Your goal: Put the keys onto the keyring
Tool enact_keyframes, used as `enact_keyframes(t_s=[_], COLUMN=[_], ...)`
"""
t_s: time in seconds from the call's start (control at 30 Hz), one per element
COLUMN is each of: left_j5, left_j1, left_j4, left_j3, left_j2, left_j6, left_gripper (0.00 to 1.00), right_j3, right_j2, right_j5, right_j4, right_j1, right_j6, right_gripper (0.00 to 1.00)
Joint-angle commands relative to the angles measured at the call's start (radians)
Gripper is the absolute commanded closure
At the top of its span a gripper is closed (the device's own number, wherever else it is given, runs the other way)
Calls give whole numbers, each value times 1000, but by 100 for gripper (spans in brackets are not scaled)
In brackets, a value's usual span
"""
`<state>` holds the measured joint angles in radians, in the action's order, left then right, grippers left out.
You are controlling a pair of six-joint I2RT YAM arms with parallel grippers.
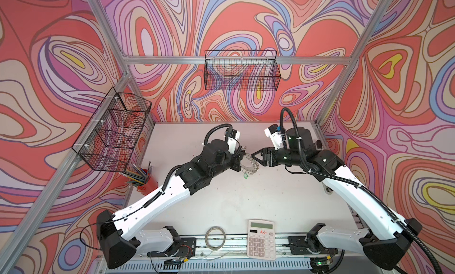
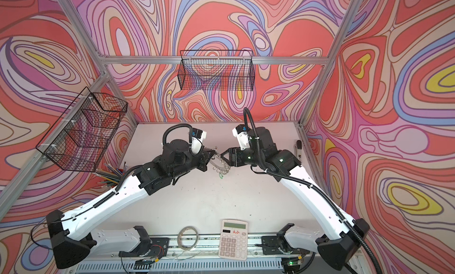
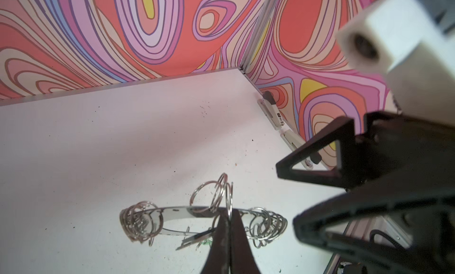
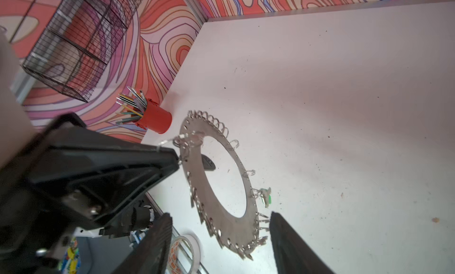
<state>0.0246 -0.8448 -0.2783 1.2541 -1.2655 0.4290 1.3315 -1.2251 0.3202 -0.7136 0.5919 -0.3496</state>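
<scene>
The keyring (image 4: 236, 226), a flat silver disc with a large hole and wire loops round its edge, hangs above the table between both arms in both top views (image 1: 249, 164) (image 2: 219, 165). My left gripper (image 3: 230, 212) is shut on one of its wire loops and holds it up. A key with a green tag (image 4: 267, 197) hangs from a loop on the rim (image 1: 245, 176). A black oval tag (image 4: 208, 163) shows through the hole; I cannot tell what it hangs from. My right gripper (image 4: 220, 217) is open, its fingers either side of the ring's near edge, not touching it.
A red cup of pencils (image 1: 147, 180) stands at the table's left edge under a wire basket (image 1: 113, 134). A calculator (image 1: 261, 239) and a tape roll (image 1: 216, 237) lie at the front. Markers (image 3: 270, 110) lie along the right edge. A second basket (image 1: 242, 73) hangs on the back wall.
</scene>
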Motion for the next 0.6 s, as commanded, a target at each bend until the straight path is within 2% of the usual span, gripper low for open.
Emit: enact_keyframes(t_s=[0.0,0.37,0.57], left_j5=[-14,-68,-74], left_j1=[-4,-5,-6], left_j4=[-102,-172,-177], left_j3=[84,171,177], left_j2=[-25,-57,-58], left_j6=[98,153,161], left_gripper=[100,100,100], right_j3=[-33,-95,-81], right_j2=[30,23,-14], right_j5=[-69,-46,25], right_j4=[94,264,256], right_j1=[26,37,43], right_j6=[138,292,340], right_gripper=[31,29,30])
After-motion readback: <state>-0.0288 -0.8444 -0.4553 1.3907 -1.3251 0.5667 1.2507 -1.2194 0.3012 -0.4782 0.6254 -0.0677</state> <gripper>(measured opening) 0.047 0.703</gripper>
